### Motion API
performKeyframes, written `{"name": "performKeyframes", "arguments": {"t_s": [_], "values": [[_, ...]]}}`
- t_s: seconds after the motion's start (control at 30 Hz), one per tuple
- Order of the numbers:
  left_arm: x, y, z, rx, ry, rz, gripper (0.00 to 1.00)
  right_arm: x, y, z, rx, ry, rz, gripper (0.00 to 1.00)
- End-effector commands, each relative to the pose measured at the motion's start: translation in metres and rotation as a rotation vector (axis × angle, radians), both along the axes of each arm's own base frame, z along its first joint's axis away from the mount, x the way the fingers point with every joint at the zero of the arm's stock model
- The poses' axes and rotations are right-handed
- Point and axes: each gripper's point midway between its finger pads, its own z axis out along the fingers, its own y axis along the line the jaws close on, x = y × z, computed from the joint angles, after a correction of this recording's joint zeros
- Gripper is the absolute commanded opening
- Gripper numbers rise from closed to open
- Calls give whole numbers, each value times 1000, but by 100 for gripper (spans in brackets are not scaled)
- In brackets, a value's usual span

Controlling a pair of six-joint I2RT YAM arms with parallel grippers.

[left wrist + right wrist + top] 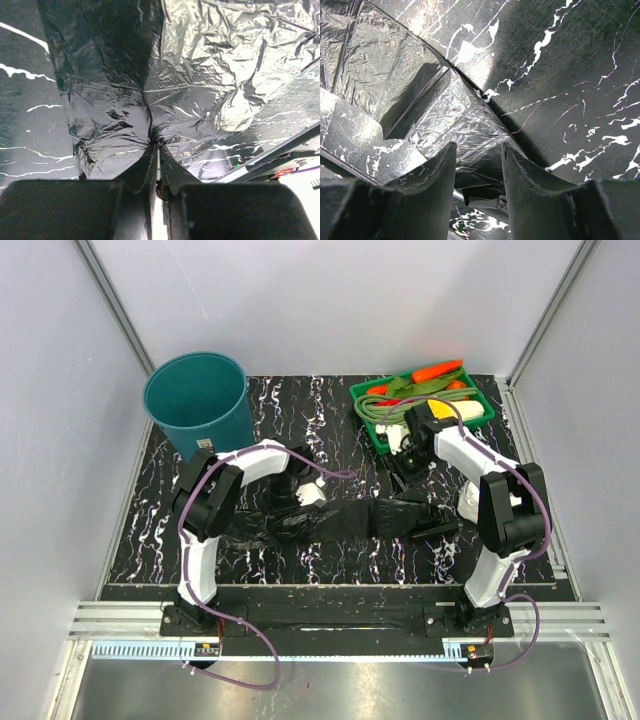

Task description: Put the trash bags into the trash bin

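Left end effector (pixel 156 146) clamped on trash bags (pixel 200 75); right end effector (pixel 479 152) angled down, parted, astride fold.

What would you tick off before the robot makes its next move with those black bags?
1. Does the left tool hold the trash bags? Ok: it is shut on a pinch of the black film.
2. Does the right tool hold them too? Not ok: its jaws stand apart, astride a fold of the film.
3. Is the trash bin upright with its mouth open? Ok: it stands at the far left corner of the table.
4. Is there room in the bin? Ok: no bag shows inside it.
5. How many bags are in the pile? Cannot tell: the film is bunched and overlapping.
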Motion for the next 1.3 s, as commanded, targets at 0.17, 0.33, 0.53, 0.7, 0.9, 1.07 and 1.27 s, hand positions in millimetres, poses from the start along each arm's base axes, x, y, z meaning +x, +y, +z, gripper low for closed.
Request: {"name": "performKeyframes", "arguments": {"t_s": [0.17,0.33,0.53,0.7,0.9,1.07,1.27], "values": [[14,27,-6,143,-66,31,0,9,3,7,17,-23,28,48],[43,48,7,194,-162,42,0,8,-1,4,-5,-15,40,48],[58,64,17,221,-208,27,0,13,-5,2,-24,-16,37,47],[58,76,18,229,-202,42,0,12,-9,-2,-41,-1,37,47],[70,47,40,27,-181,104,0,7,-7,-3,-28,40,40,48],[85,5,64,-177,-160,106,23,2,-7,-1,-15,63,58,52],[107,-35,81,-355,-184,132,41,0,-13,-2,-16,65,111,59]]}}
